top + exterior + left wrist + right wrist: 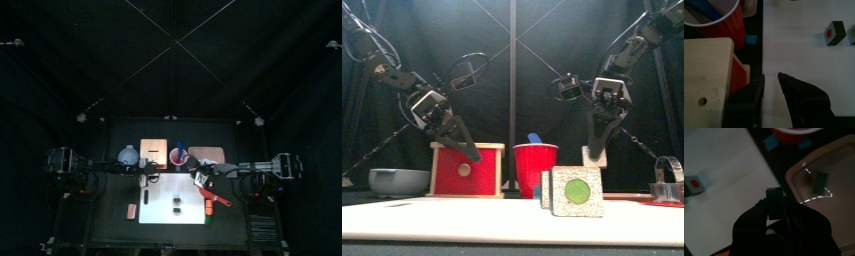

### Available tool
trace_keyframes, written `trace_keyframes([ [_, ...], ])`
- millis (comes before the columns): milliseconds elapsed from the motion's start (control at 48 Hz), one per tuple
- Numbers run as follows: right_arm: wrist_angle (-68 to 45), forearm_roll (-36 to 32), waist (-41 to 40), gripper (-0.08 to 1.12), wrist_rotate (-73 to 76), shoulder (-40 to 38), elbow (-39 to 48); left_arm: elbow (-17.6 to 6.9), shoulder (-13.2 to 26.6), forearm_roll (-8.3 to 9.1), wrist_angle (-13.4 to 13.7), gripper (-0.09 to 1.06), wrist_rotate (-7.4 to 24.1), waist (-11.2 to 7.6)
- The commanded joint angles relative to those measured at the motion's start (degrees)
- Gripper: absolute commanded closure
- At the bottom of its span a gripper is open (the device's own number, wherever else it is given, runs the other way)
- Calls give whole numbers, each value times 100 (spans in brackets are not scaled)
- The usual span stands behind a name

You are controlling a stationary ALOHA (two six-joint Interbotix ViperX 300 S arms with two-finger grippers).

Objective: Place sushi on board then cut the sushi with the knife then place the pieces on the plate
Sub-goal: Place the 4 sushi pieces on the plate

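Observation:
Two sushi pieces [576,192] stand on the white board [174,222], near the front. My right gripper [775,203] is shut on another dark sushi piece [775,212], held up over the edge between the board [724,173] and the pink tray [834,160]. One piece [819,183] lies in the tray. A red knife [214,203] lies at the board's right side. My left gripper [771,77] hovers over the board's back edge by the wooden box [707,75]; its jaws stand a little apart with nothing between them.
Along the back stand a blue-grey bowl [398,180], the wooden box with a red front [466,170] and a red cup [536,170] holding a blue knife. A metal cutter [667,182] sits at the right. A small red thing [132,211] lies left of the board.

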Motion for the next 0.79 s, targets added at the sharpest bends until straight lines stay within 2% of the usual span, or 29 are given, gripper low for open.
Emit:
trace_keyframes([
  [21,9,-70,-527,53,-62,-369,114,-123,-26,-9,-26,26,0,-9],
  [208,-62,-176,-1107,53,-158,-290,387,-141,-26,-9,-26,26,0,-9],
  [604,-1002,-211,-1169,53,-141,237,633,-158,-26,-9,-26,26,-9,-9],
  [688,-1046,-202,-1178,47,-123,439,633,-158,-26,-9,-35,26,-18,-9],
  [792,-1107,-193,-1169,35,-123,615,598,-158,-9,-9,-26,26,-26,-9],
])
